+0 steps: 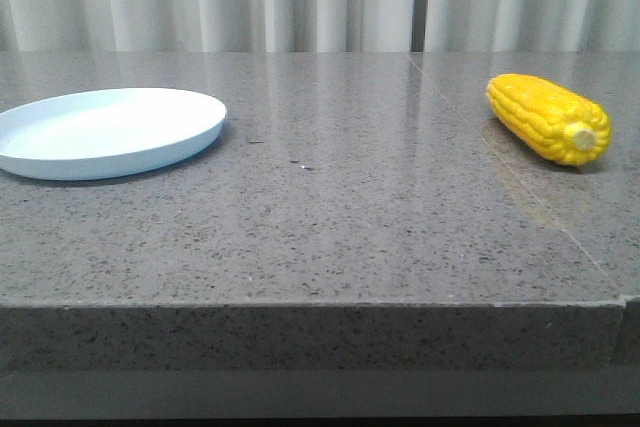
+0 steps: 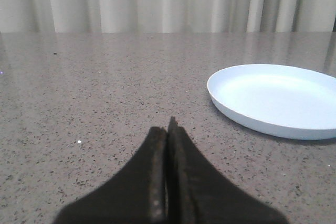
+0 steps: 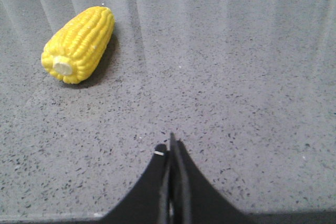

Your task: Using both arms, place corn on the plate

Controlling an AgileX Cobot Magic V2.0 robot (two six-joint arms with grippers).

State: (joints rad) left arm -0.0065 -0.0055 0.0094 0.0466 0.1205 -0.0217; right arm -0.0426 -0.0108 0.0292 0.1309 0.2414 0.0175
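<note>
Front view, left to right: the plate, pale blue-white and bare, lies at the left edge of the frame on the grey speckled table; the corn lies on its side at the right edge, pale stub end toward the camera, well apart from the plate. Neither arm appears in this view.

Left wrist view: the left gripper, lower centre of the frame, has its jaws pressed together, clenched on nothing, with the plate at right, apart from it.

Right wrist view: the right gripper, lower centre, likewise has its jaws closed and grasps nothing; the corn lies at upper left, untouched.
</note>
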